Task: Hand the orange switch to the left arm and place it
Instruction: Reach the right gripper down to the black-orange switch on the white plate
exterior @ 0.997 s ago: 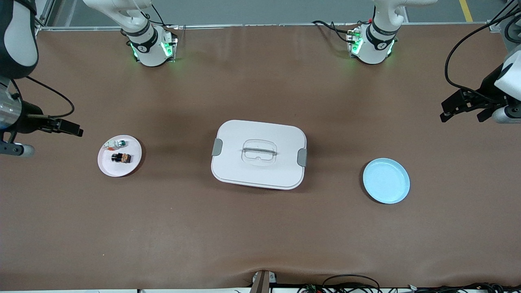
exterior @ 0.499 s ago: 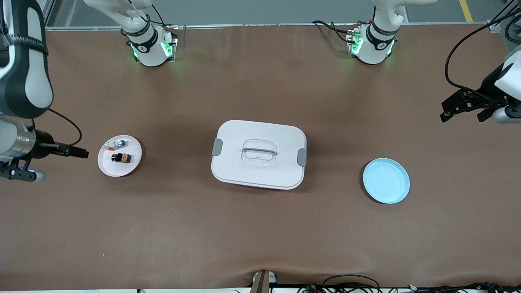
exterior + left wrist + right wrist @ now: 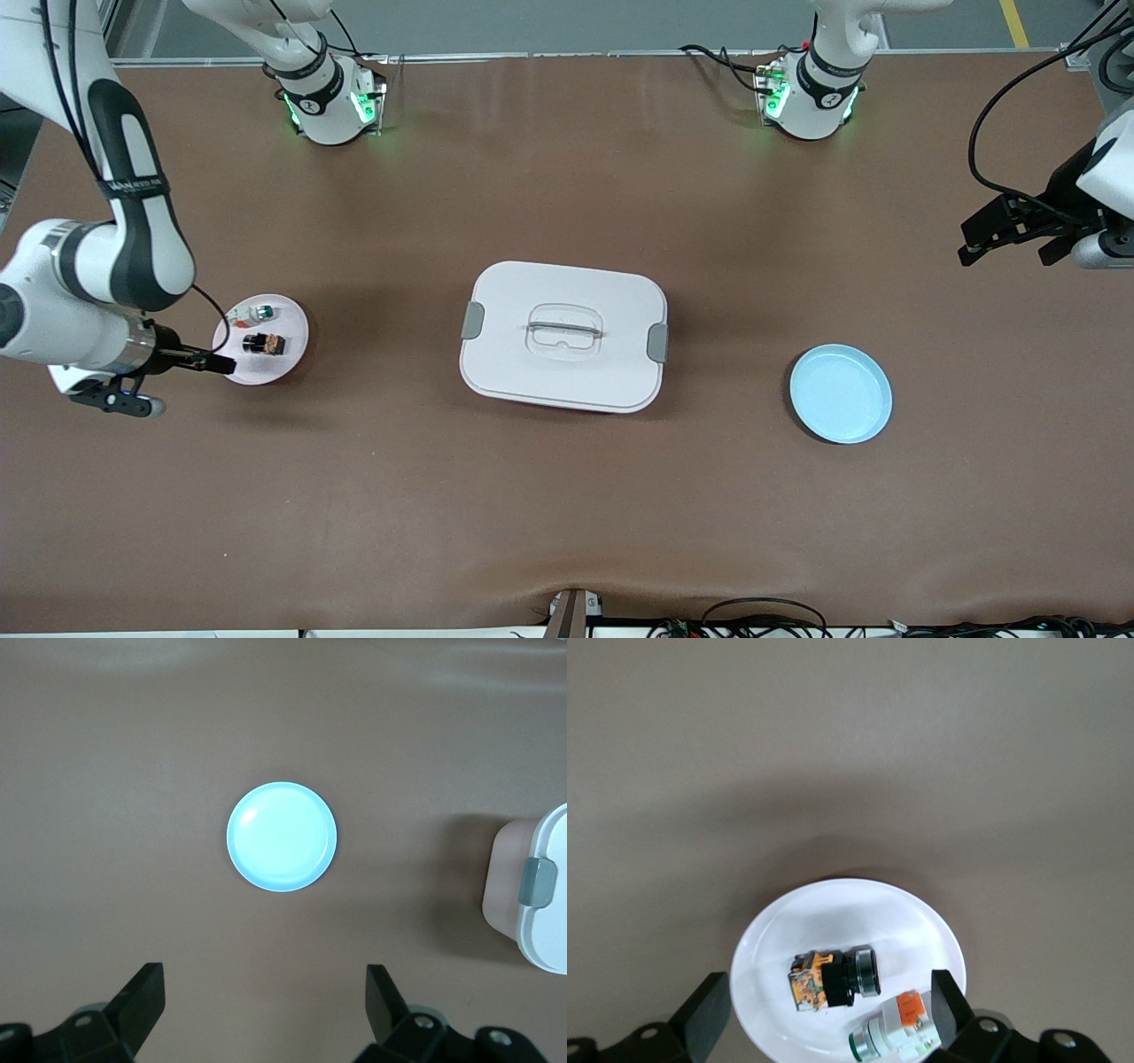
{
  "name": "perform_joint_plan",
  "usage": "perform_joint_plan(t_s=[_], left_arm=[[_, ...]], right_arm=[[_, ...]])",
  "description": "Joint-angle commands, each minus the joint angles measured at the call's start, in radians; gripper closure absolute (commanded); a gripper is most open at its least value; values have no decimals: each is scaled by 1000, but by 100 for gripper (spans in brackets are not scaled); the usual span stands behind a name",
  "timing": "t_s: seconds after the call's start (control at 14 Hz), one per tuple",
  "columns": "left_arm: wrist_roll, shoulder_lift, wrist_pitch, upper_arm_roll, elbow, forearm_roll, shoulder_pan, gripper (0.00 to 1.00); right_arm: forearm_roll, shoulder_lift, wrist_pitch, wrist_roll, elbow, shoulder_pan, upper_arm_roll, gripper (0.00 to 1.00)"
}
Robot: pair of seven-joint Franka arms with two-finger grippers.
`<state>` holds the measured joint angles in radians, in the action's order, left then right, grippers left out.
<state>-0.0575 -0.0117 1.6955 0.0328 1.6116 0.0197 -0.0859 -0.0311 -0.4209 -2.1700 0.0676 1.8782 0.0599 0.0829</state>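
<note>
The orange switch (image 3: 264, 344), a tiny black block with orange markings, lies on a small pink plate (image 3: 285, 363) toward the right arm's end of the table. In the right wrist view the orange switch (image 3: 833, 978) shows between the fingers, farther off, on the plate (image 3: 780, 939). My right gripper (image 3: 218, 363) (image 3: 830, 1014) hangs open over the plate's outer edge, holding nothing. The box (image 3: 563, 335) (image 3: 542, 904), white with grey clips, sits mid-table. My left gripper (image 3: 1005, 255) (image 3: 266, 1001) waits open and empty above the left arm's end.
A white-and-green component (image 3: 257, 313) (image 3: 897, 1035) shares the pink plate, farther from the front camera than the switch. A blue plate (image 3: 840, 393) (image 3: 282, 836) lies between the box and the left arm's end. Brown table surface surrounds everything.
The right arm has swung toward the front camera and in toward the pink plate, bringing its gripper to the plate's edge. The left arm has not moved.
</note>
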Motion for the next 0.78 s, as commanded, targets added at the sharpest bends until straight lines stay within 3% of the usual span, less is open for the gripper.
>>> perform_joint_plan(t_s=[0.0, 0.28, 0.71], left_arm=[[8, 6, -19, 1, -19, -17, -3, 0], [8, 6, -19, 1, -19, -18, -3, 0], [8, 6, -19, 1, -19, -17, -3, 0]], right_arm=[[14, 30, -36, -20, 76, 5, -6, 0], [14, 34, -169, -41, 189, 1, -8, 0], [13, 28, -249, -65, 263, -12, -12, 0]])
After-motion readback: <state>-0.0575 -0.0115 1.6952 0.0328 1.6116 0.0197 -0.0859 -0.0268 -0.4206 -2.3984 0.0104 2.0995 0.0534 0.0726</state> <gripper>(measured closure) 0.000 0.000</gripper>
